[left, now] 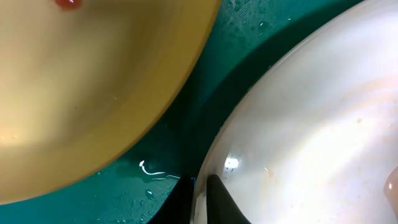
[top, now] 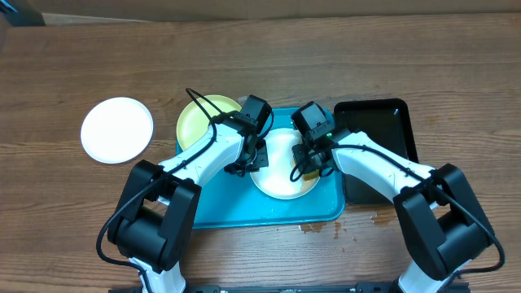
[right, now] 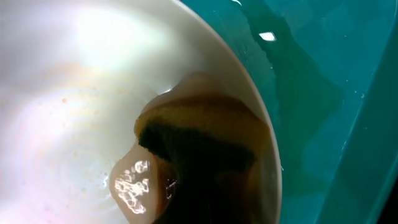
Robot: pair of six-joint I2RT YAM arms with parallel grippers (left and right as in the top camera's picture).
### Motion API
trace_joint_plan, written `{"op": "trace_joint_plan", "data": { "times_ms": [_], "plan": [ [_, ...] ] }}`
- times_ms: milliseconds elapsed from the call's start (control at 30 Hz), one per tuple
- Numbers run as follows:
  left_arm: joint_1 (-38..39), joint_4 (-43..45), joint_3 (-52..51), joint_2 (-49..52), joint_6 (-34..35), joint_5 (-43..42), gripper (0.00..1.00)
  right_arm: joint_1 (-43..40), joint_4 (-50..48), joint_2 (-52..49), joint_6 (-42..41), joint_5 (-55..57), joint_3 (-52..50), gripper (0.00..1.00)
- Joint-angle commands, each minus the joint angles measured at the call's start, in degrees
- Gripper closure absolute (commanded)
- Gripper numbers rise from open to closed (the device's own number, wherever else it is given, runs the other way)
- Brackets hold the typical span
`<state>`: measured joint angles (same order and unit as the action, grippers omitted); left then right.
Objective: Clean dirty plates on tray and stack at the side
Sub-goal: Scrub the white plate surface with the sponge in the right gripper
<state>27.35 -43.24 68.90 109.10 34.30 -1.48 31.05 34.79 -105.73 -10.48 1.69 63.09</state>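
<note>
Three plates show from overhead. The first white plate [top: 277,175] lies inside the tray [top: 236,213], in its right half, with a faint orange-brown film across its surface. The yellow-green plate [top: 202,122] overlaps the tray's far left corner, resting partly on the rim, and has a red-orange spot near its edge. The far white plate [top: 116,129] sits on the table [top: 81,65], well left of the tray. The left gripper [top: 249,161] is closed narrow on the first white plate's left rim, a dark finger [left: 221,199] on either side of the edge. The right gripper [top: 309,163] pinches a wet yellow sponge [right: 205,121] pressed onto that plate's right side, near the tray's right wall. A black tray [top: 378,122] lies just right of the tray.
</note>
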Motion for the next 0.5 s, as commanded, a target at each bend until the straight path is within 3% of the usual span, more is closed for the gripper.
{"op": "trace_joint_plan", "data": {
  "times_ms": [0, 467],
  "plan": [
    [0.07, 0.07, -0.63, 1.16, -0.07, 0.52, 0.91, 0.02, 0.13, -1.77, 2.32, -9.01, -3.26, 0.96],
    [0.07, 0.20, -0.63, 1.16, -0.07, 0.42, 0.91, -2.51, 5.09, -1.75, 18.05, -28.76, 0.37, 0.96]
  ]
}}
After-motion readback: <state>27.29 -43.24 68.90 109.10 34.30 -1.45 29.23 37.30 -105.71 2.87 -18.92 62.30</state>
